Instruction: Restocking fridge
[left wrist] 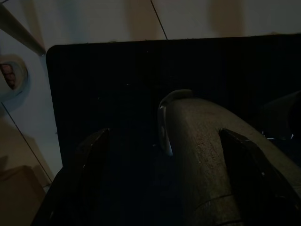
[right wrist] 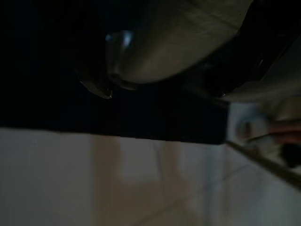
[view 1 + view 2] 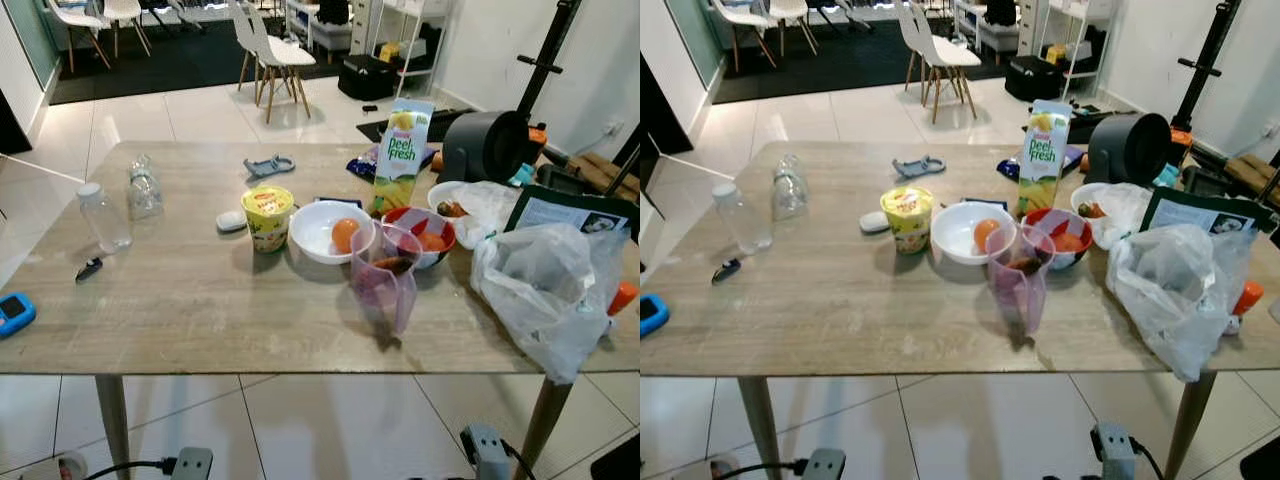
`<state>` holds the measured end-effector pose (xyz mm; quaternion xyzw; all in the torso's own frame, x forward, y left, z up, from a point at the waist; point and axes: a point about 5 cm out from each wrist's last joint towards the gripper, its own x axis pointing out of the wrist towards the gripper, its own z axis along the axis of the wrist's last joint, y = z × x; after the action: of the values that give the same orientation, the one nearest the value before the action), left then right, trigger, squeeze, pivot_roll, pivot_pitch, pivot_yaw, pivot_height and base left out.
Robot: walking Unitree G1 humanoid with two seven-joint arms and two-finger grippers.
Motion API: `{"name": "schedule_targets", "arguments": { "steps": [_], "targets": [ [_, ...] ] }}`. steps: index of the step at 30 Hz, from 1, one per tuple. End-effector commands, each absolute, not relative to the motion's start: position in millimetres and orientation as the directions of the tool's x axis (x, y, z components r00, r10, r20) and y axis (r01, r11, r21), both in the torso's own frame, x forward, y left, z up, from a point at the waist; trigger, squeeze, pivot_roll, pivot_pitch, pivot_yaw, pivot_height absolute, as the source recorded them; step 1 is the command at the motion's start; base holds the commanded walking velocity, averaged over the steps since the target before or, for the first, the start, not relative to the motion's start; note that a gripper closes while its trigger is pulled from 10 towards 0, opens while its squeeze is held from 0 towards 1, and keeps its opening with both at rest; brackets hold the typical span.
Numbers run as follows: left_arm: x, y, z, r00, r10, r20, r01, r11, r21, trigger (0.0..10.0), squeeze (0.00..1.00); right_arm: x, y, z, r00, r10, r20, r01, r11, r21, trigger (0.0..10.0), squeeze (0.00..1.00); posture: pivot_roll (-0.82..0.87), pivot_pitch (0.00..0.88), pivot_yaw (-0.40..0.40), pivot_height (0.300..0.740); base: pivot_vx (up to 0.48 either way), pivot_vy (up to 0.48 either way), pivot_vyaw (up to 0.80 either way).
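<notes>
Juice carton (image 3: 398, 153) stands upright near the table's (image 3: 180, 300) far edge, right of centre, behind the 2 bowls. Likely stiff, fairly heavy if full; grip mid-body across flat sides. Both grippers hang under the table; can't tell finger state.

The table (image 3: 200, 300) has a wood-grain top, pale and matt, with a soft shine. The floor (image 3: 330, 420) below is of glossy light tiles. At the left, two bottles (image 3: 103, 216) are of clear plastic. In the middle, the white bowl (image 3: 325, 230) looks smooth and glossy, and the pitcher (image 3: 381, 276) before it is of tinted see-through plastic. The juice carton (image 3: 400, 155) is of printed cardboard. At the right, the bag (image 3: 545, 285) is of thin, crumpled, half-clear plastic.
</notes>
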<state>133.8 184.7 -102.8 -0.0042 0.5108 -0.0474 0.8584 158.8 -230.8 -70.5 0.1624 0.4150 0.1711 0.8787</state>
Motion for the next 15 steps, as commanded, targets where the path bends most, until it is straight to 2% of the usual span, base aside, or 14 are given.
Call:
{"name": "schedule_targets", "arguments": {
  "steps": [1,7,8,9,11,15],
  "targets": [
    [128,189,-104,0.447,-0.08,-0.891,0.096,0.995,-0.041,10.0,0.0,163,-231,-66,0.594,0.489,-0.639,-0.224,0.863,0.452,10.0,0.0,0.07,0.0,0.007,0.74,0.0,0.0,0.0],
    [128,189,-105,0.447,-0.082,-0.891,0.097,0.994,-0.043,10.0,0.0,166,-237,-62,0.587,0.495,-0.64,-0.25,0.863,0.438,10.0,0.0,0.07,0.0,0.009,0.74,0.0,0.0,0.0],
    [128,189,-105,0.446,-0.083,-0.891,0.1,0.994,-0.043,10.0,0.0,162,-236,-60,0.538,0.577,-0.615,-0.331,0.815,0.475,10.0,0.0,0.07,0.0,0.009,0.74,0.0,0.0,0.0],
    [128,189,-105,0.446,-0.083,-0.891,0.1,0.994,-0.043,10.0,0.0,162,-236,-60,0.538,0.577,-0.615,-0.331,0.815,0.475,10.0,0.0,0.07,0.0,0.009,0.74,0.0,0.0,0.0],
    [128,189,-104,0.445,-0.084,-0.891,0.103,0.994,-0.042,10.0,0.0,156,-233,-57,0.468,0.67,-0.576,-0.419,0.742,0.523,10.0,0.0,0.06,0.0,0.011,0.74,0.0,0.0,0.0],
    [128,190,-104,0.445,-0.082,-0.892,0.104,0.994,-0.04,10.0,0.0,154,-233,-53,0.422,0.728,-0.541,-0.477,0.685,0.55,10.0,0.0,0.06,0.0,0.012,0.74,0.0,0.0,0.0]
  ]
}}
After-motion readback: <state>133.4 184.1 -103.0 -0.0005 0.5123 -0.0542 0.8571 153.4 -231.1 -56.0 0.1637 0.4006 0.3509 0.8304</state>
